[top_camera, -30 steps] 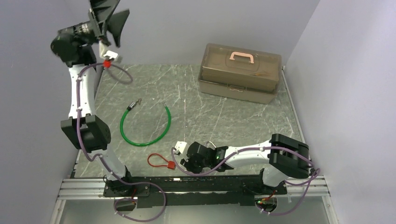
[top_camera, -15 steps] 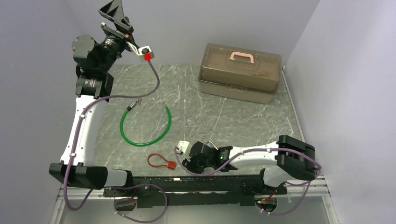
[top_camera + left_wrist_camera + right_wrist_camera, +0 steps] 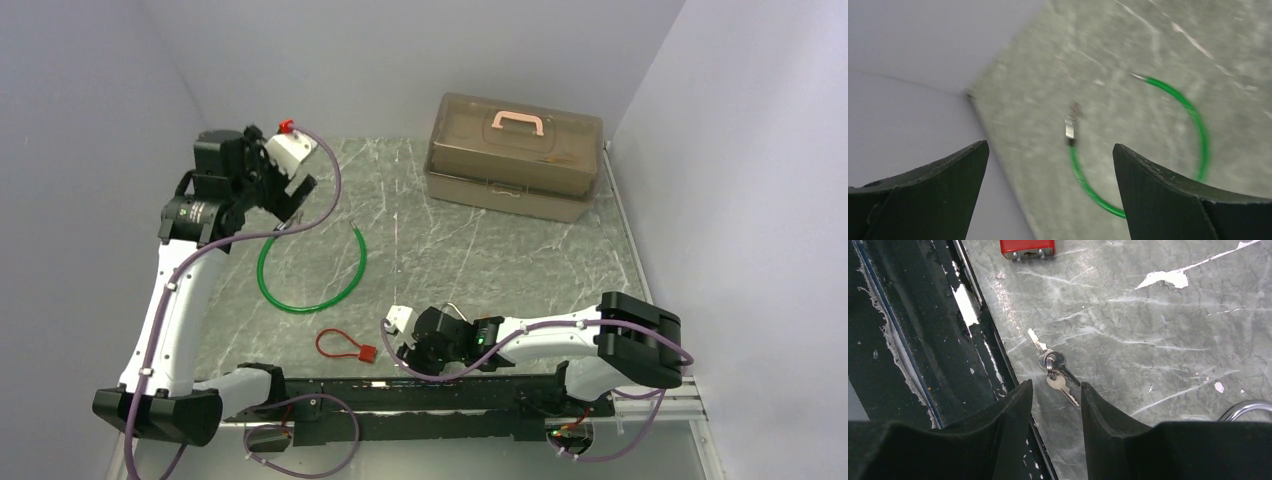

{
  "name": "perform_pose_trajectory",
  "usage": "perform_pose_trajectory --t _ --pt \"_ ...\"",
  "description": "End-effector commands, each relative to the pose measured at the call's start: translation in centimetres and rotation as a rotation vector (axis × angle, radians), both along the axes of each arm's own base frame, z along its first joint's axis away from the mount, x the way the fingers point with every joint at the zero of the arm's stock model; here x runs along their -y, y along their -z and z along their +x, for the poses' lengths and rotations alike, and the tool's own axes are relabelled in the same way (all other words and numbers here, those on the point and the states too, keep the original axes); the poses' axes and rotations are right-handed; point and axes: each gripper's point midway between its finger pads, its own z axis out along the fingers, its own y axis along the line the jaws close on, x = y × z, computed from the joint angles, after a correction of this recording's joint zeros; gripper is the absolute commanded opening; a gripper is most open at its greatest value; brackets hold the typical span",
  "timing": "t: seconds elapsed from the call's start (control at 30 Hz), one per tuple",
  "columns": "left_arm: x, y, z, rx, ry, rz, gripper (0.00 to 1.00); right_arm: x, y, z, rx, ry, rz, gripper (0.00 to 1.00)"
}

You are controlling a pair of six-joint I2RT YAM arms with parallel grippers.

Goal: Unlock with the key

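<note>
So, right at the near edge there's the black rail [image 3: 450, 385], and the right gripper [image 3: 1054, 387] hangs low just past it, pointing down at the table [image 3: 480, 250]. Its jaws are partway open with a narrow gap, and they've got hold of nothing. The keys [image 3: 1053, 367], a little silver bunch on a ring, lie flat on the table just off the fingertips and close beside the rail, not touching either finger as far as I can see. A bit beyond them sits the red lock [image 3: 1027, 247] with its thin red cable loop, just to the left of that gripper in the top view. There's also a bit of silver metal loop [image 3: 1248, 407] at the edge of the right wrist view; can't tell what it belongs to.

Further out lies a green cable [image 3: 262, 270] curled in an open ring, ends apart. The left gripper [image 3: 297, 195] hangs over its metal-tipped end [image 3: 1070, 130], jaws spread wide and holding nothing.

At the far right sits a brownish toolbox [image 3: 515, 155] with a pink handle, lid down.
</note>
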Motion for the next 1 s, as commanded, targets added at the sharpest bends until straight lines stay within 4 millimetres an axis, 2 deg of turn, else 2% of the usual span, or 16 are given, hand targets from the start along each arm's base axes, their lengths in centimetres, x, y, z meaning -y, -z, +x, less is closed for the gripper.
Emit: perform_pose_trajectory --t 0.0,0.13,0.33,0.47,0.6,0.63,0.7,0.83,0.97 --pt "2.2 3.1 -4.4 -0.166 -0.049 -0.308 0.99 -1.5 -1.0 0.9 0.036 0.018 0.061 0.42" --pt "3.5 6.1 -6.0 -0.283 -0.046 -0.402 1.0 -1.9 -1.2 1.6 0.062 0.041 0.067 0.41" --pt "3.8 10.5 -7.5 -0.427 -0.054 -0.395 1.0 -2.2 -0.6 1.7 0.064 0.033 0.056 0.38" --pt "4.5 11.5 -8.6 -0.457 -0.024 -0.429 0.99 -1.9 -0.2 1.4 0.052 0.026 0.05 0.27" --pt "5.5 12.3 -9.1 -0.481 0.005 -0.482 0.98 -1.4 -0.2 1.2 0.055 0.025 0.059 0.04" --pt "5.8 12.5 -9.2 -0.501 0.016 -0.49 0.96 -1.2 -0.2 1.2 0.059 0.025 0.062 0.0" --pt "6.5 13.0 -9.5 -0.545 0.041 -0.513 0.88 -1.1 -0.5 1.3 0.065 0.034 0.083 0.0" --pt "8.2 14.0 -9.8 -0.602 0.099 -0.55 0.81 -1.6 -2.7 1.7 0.086 0.05 0.175 0.0" --pt "10.7 15.3 -10.9 -0.662 0.201 -0.557 0.81 -2.2 -6.7 2.4 0.125 0.062 0.264 0.0"
